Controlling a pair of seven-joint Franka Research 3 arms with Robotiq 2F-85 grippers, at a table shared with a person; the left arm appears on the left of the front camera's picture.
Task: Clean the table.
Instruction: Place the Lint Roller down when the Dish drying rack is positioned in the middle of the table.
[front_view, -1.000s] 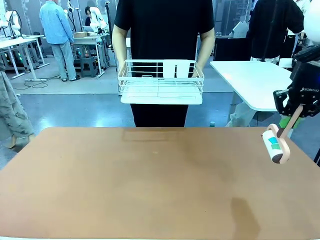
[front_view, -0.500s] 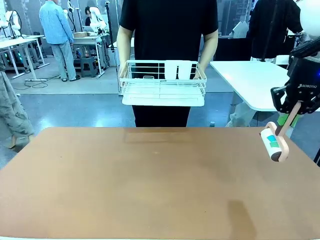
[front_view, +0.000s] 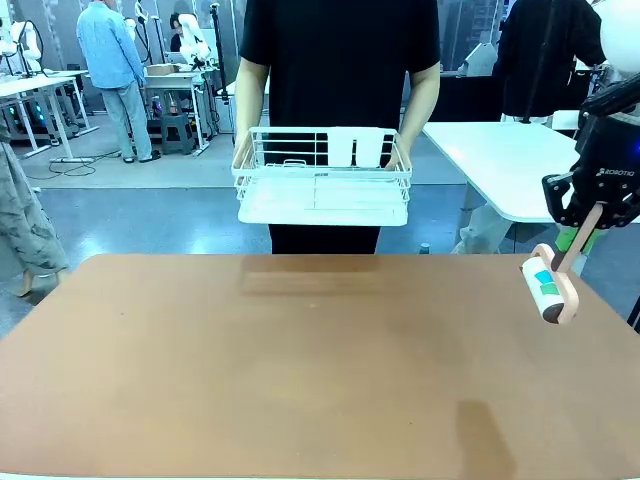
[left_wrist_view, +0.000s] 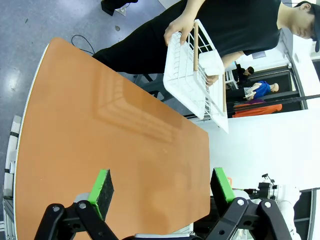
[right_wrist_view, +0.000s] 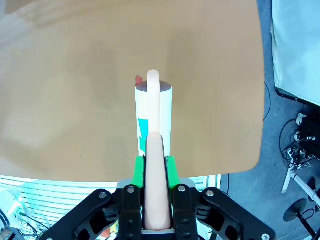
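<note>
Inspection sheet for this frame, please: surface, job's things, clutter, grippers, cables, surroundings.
Surface: table reddish-brown, bare, no debris visible.
Job's things: lint roller held above the table's right edge, not touching it.
Clutter: nothing seen on the table; person holds a white wire rack above the far edge.
Grippers: right gripper shut on the roller's handle; left gripper open, holding nothing.
Cables: loose cables on the floor beside the table.
Surroundings: white table, workbenches, people farther off.
</note>
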